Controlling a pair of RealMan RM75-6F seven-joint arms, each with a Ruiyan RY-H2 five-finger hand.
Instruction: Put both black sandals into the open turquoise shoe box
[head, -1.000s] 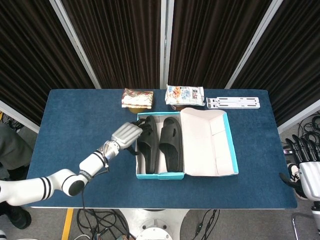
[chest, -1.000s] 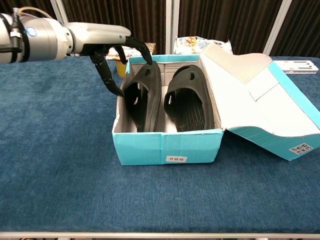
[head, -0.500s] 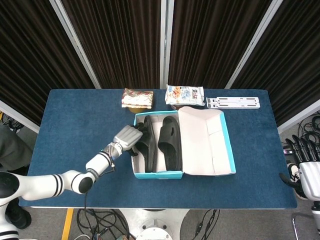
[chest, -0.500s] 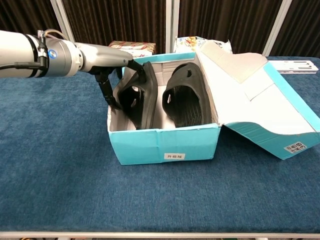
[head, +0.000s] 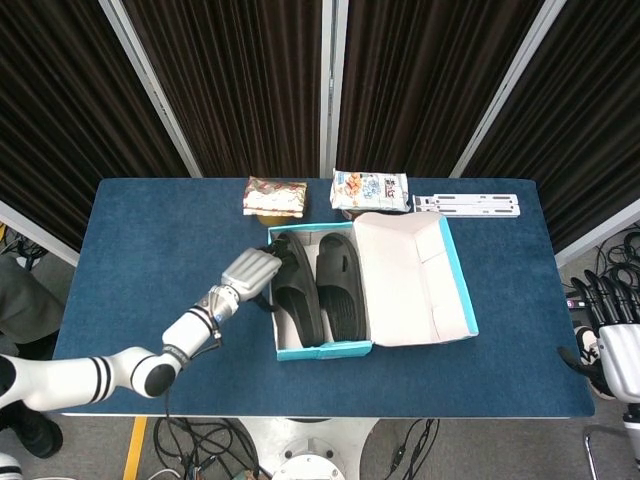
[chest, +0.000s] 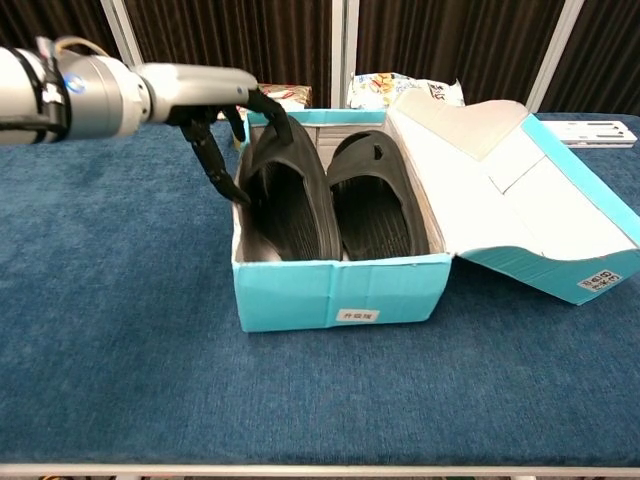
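Note:
The open turquoise shoe box (chest: 340, 295) (head: 322, 350) stands mid-table, its lid (chest: 530, 200) (head: 410, 280) folded out to the right. Both black sandals are inside it, side by side. The right sandal (chest: 375, 200) (head: 340, 285) lies flat. The left sandal (chest: 290, 200) (head: 298, 290) leans slightly against the left wall. My left hand (chest: 215, 110) (head: 250, 270) is at the box's far left corner, pinching that sandal's raised edge, with its thumb outside the wall. My right hand (head: 605, 320) hangs off the table's right side with its fingers apart, holding nothing.
Two snack packs (head: 274, 196) (head: 370, 188) lie behind the box, near the table's far edge. A white flat rack (head: 467, 205) (chest: 600, 130) lies at the back right. Blue cloth covers the table (chest: 120, 330).
The left sandal has tipped from standing on its edge to lying nearly sole-down in the box. The box has slid and turned a little. My left hand stays on the sandal.

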